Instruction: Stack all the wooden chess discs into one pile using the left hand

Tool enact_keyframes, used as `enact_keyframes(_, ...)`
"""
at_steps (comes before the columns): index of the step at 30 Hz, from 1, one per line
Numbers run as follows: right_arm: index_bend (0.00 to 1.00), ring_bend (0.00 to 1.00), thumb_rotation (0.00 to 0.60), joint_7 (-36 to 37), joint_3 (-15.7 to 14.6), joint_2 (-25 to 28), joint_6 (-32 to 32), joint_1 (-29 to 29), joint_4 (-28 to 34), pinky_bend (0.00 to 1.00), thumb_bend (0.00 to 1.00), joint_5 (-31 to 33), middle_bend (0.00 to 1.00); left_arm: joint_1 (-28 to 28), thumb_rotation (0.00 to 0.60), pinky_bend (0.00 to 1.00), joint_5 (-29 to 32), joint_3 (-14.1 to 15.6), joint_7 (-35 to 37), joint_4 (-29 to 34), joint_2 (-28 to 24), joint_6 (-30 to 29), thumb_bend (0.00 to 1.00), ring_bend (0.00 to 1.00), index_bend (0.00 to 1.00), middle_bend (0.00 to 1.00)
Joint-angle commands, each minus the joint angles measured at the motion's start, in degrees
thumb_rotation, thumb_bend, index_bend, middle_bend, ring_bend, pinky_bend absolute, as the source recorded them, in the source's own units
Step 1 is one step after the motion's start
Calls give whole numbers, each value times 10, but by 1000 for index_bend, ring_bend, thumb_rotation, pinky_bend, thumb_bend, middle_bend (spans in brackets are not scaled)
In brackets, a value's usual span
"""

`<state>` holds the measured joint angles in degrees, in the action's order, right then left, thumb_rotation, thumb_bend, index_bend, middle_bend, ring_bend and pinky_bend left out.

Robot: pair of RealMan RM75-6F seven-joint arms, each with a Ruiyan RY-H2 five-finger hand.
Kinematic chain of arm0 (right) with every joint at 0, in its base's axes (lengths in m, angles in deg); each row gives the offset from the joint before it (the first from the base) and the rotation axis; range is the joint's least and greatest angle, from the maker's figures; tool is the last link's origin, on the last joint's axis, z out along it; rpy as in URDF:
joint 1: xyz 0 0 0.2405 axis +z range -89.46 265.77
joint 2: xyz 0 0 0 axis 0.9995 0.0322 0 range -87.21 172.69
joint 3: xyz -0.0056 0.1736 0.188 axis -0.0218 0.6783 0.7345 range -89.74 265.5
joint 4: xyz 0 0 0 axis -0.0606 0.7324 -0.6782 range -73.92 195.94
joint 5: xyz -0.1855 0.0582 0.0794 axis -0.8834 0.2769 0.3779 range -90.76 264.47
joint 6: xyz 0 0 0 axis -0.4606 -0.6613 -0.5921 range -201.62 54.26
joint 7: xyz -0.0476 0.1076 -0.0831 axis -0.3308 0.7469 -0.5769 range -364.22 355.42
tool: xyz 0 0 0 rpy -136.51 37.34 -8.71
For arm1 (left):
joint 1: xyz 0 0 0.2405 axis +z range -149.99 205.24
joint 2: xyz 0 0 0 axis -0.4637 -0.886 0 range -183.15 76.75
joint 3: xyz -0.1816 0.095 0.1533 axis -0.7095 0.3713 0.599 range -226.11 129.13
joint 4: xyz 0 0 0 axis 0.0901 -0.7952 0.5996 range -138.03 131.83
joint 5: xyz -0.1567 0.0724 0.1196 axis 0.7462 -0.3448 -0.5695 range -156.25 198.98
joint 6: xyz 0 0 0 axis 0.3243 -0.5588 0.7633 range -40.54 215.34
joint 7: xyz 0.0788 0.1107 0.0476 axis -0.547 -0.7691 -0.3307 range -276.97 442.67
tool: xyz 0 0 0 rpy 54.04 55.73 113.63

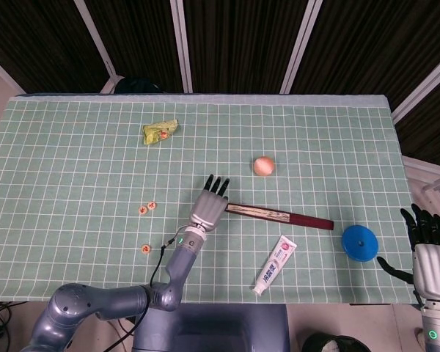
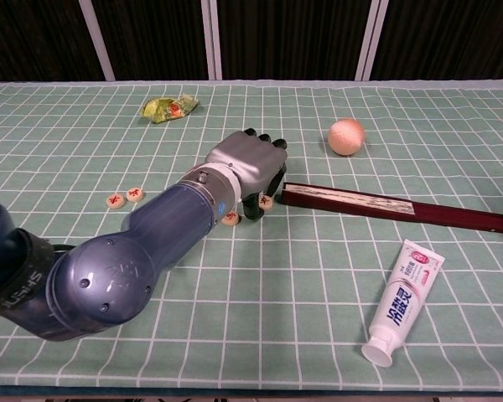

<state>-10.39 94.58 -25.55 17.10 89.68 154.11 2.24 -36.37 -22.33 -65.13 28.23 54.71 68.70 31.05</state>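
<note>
Two discs (image 2: 124, 197) lie together at the left, well apart from the left hand (image 2: 250, 163), whose fingers curl down over two more discs (image 2: 230, 219); whether it pinches one cannot be told. A careless closing could flick a disc against the folded fan (image 2: 394, 207). The right hand (image 1: 427, 246) idles, spread.

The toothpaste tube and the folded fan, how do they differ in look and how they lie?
The toothpaste tube is white with red and blue print; the folded fan is dark maroon with a pale edge. The tube is short and fat with a round cap; the fan is long and thin. In the chest view the tube lies steeply angled, the fan nearly sideways. Both lie flat on the green checked cloth, untouched.
</note>
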Motion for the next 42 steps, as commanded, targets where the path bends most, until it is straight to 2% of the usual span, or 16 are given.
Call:
enact_keyframes(1,92,0,600,-1,0,1,0,0,2,0,232,0,13,2,600,0,-1,-2,-2,6,-3,-2,314,0,534,0)
enact_keyframes(7,92,0,600,2,1,0,0,0,-2,0,232,1,13,10,600,0,-14,-10,-1,57,-32,-23,317,0,536,0)
enact_keyframes(10,92,0,600,0,2,1,0,1,1,0,232,1,13,22,600,0,-19,-10,-7,116,-67,-40,318,0,536,0)
enact_keyframes(16,92,0,600,-2,2,0,1,0,0,0,233,2,14,60,600,0,-10,6,-35,264,-169,-75,317,0,534,0)
enact_keyframes(21,92,0,600,-7,1,-1,2,0,1,0,233,2,13,86,600,0,-18,26,-25,342,-236,-85,318,0,535,0)
enact_keyframes(25,92,0,600,-9,2,-2,4,0,1,0,233,1,13,115,600,0,-53,59,12,389,-288,-86,317,0,536,0)
enact_keyframes(31,92,0,600,-9,2,-3,4,-1,0,0,232,2,13,163,600,0,-122,116,83,426,-349,-89,317,0,536,0)
enact_keyframes(39,92,0,600,-11,3,-4,6,-1,0,0,232,3,13,230,600,0,-250,200,185,426,-411,-109,316,0,538,0)
enact_keyframes(42,92,0,600,-13,4,-4,6,0,3,0,233,4,13,253,600,0,-289,221,220,414,-423,-122,317,0,538,0)
